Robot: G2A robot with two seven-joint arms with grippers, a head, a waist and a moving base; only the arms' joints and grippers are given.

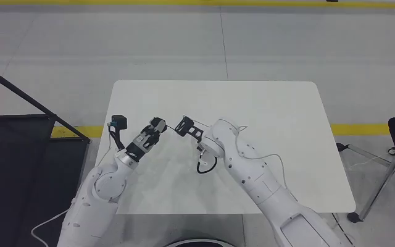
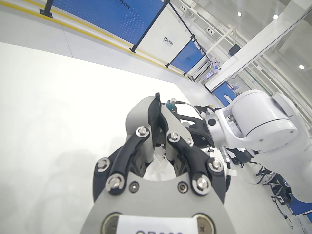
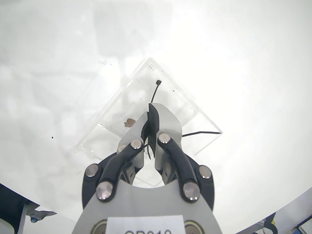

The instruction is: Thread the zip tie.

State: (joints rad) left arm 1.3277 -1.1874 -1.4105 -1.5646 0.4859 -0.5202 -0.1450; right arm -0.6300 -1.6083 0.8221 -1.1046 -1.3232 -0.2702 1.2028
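My right gripper (image 3: 153, 109) is shut on a black zip tie (image 3: 154, 94). The tie's square head (image 3: 158, 82) sticks out past the fingertips, and its thin tail (image 3: 202, 132) trails off to one side from under the fingers. Below it, a clear acrylic plate (image 3: 136, 91) lies flat on the white table. My left gripper (image 2: 158, 104) has its black pads pressed together, and I cannot tell whether anything is between them. In the top view the left gripper (image 1: 158, 124) and the right gripper (image 1: 183, 125) are a short way apart over the table's left middle.
A small brown scrap (image 3: 129, 122) lies on the acrylic plate. The white table (image 1: 278, 123) stretches bare to the right and back. Its left edge is close to the left arm, with a dark panel (image 1: 24, 167) on the floor beyond.
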